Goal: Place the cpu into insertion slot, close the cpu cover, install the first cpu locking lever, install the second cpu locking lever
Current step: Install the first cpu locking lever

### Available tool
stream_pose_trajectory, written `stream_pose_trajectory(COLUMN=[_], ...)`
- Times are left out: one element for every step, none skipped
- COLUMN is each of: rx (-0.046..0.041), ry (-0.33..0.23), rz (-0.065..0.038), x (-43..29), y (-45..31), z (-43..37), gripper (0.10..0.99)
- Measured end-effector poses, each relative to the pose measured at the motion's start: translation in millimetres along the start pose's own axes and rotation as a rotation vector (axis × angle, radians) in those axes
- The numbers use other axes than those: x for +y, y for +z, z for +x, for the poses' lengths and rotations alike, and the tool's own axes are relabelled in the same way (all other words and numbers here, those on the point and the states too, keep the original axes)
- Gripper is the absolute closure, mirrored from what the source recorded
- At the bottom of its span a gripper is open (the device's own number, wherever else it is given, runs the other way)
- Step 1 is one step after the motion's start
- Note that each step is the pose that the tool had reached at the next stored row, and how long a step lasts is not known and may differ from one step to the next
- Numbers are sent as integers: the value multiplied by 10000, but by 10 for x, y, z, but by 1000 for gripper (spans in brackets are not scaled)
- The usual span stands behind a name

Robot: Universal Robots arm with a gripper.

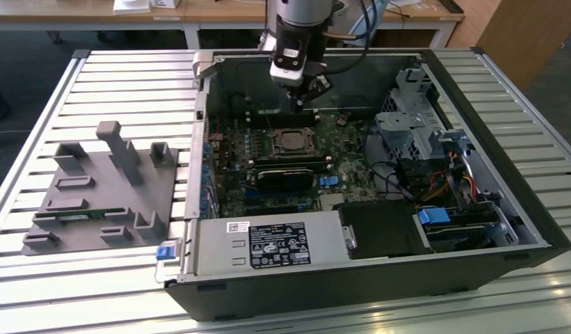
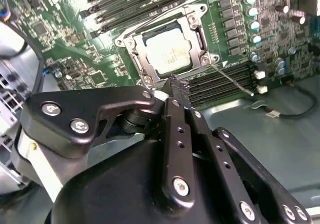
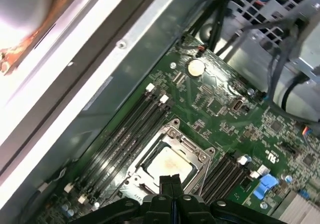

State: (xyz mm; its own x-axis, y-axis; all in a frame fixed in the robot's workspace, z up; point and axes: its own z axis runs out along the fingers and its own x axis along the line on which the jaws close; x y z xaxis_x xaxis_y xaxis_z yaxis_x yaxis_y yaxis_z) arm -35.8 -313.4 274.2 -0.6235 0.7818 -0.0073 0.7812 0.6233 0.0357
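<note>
Tool [image 2: 177,83] hovering over the cpu [image 2: 167,52].
You're seeing its fingers [image 2: 172,97] pressing together, holding nothing; the cover [image 2: 196,32] is lying over the cpu.

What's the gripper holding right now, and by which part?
Nothing that shows: the gripper is shut with nothing between its tips, close to the edge of the cpu cover. The cpu lies seated under that cover.

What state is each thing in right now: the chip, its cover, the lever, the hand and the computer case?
cpu: seated flat in place.
cpu cover: down over the cpu's edges.
locking lever: sticking out sideways, apparently unlatched.
hand: shut, empty, hovering near the cpu cover.
computer case: lying on its side, open.
</note>
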Motion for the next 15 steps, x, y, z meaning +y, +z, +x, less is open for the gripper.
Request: stream_pose_trajectory(rx=[5, 10, 16, 21, 26, 31, 36, 41, 47, 52, 56, 60, 64, 68, 72], ry=[-147, -286, -424, -569, -723, -866, -1005, -1147, -1292, -1435, -1568, -1682, -1799, -1899, -1992], rz=[-1, -1, -4, -5, -5, -7, -7, -9, -10, -11, -11, -13, -13, -14, -15], x=[0, 0, 0, 0, 0, 0, 0, 0, 0, 0, 0, 0, 0, 0, 0], y=[0, 0, 0, 0, 0, 0, 0, 0, 0, 0, 0, 0, 0, 0, 0], z=[0, 0, 0, 0, 0, 0, 0, 0, 0, 0, 0, 0, 0, 0, 0], gripper=[980, 980, 980, 980, 980, 980, 980, 980, 980, 980, 980, 980, 980, 980, 980])
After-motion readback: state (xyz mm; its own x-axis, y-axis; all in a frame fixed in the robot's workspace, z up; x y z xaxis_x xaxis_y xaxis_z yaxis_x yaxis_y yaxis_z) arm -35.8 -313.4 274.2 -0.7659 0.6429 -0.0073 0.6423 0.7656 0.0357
